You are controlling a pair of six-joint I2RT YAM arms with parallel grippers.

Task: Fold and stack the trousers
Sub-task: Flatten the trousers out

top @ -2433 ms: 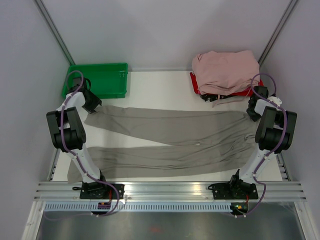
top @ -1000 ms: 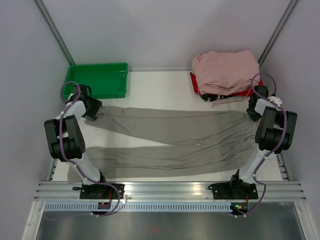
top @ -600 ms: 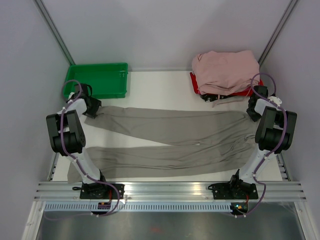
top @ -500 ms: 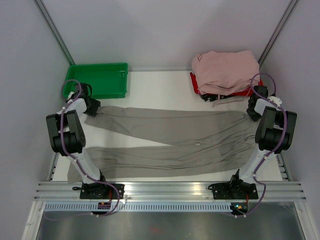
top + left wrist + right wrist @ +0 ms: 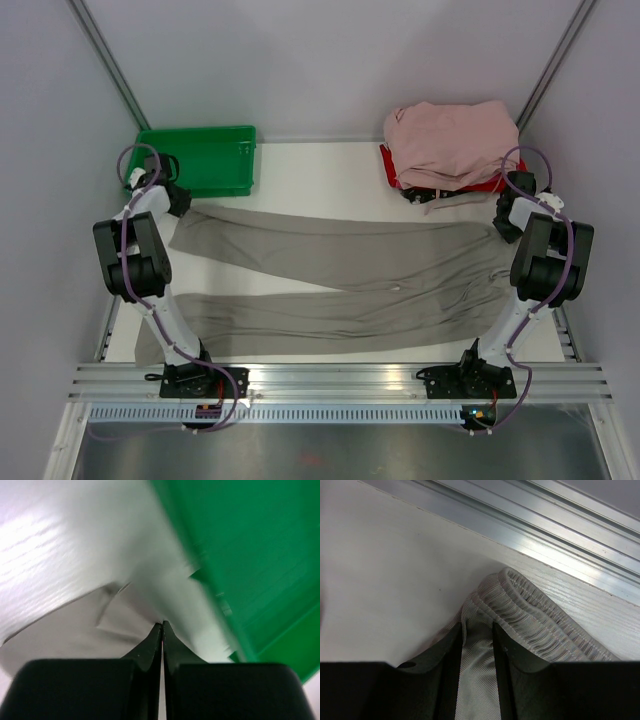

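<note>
The trousers (image 5: 350,265) are showing soft matt cloth, the waistband (image 5: 545,617) ribbed; the tray (image 5: 200,165) is shining as smooth plastic; the bench (image 5: 320,180) is showing faint wood grain; the rail (image 5: 560,525) is gleaming as metal.

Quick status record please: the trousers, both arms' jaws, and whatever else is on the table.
trousers: grey-beige, flat, unfolded, legs pointing left
left gripper: near the far leg's cuff, beside the green bin; jaws shut, unclear whether cloth is caught
right gripper: jaws part open around the waistband at the table's right edge
other: pink garments piled at the far right
fold: not started
</note>
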